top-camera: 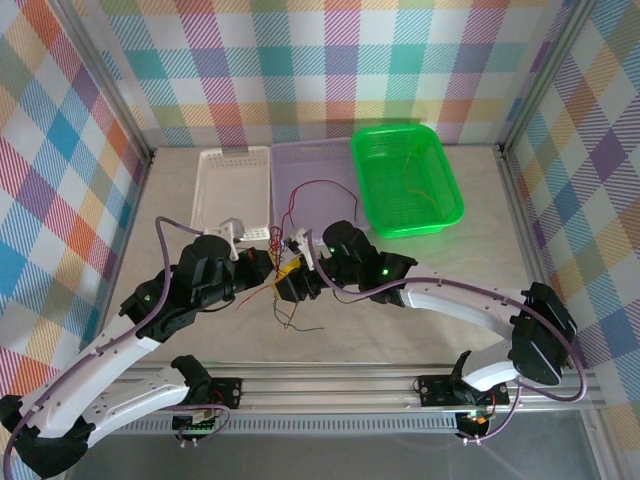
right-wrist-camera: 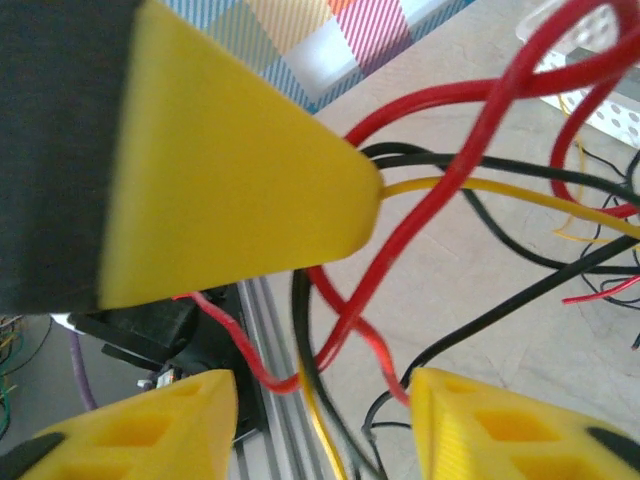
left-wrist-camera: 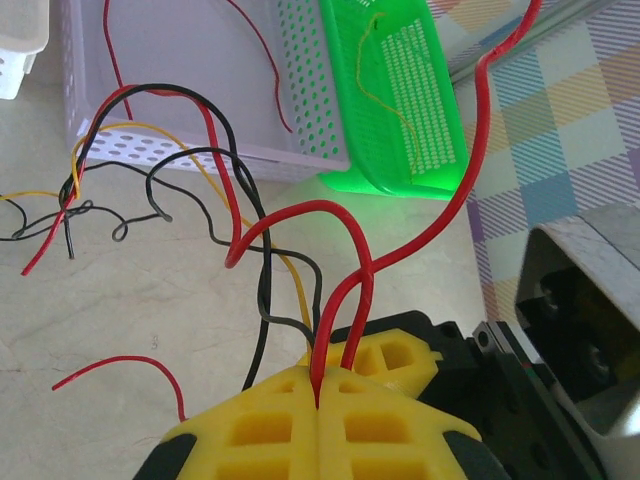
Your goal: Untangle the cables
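Note:
The cables (left-wrist-camera: 235,215) are thin red, black and yellow-orange wires knotted together above the table, and their tangle (top-camera: 290,300) lies between the two arms. My left gripper (left-wrist-camera: 320,392) is shut on a red cable (left-wrist-camera: 345,300), which rises from its yellow fingers in a doubled loop. It meets my right gripper (top-camera: 297,283) at mid-table. The right gripper (right-wrist-camera: 325,425) is open, with red, black and yellow strands (right-wrist-camera: 330,340) running between its spread fingers. The left gripper's yellow finger (right-wrist-camera: 230,170) sits close above them.
Three bins stand in a row at the back: a white basket (top-camera: 235,185), a lavender tray (top-camera: 330,160) with a red wire arching over it, and a green basket (top-camera: 440,205) holding a yellow wire (left-wrist-camera: 385,95). The aluminium rail (top-camera: 330,380) runs along the near edge.

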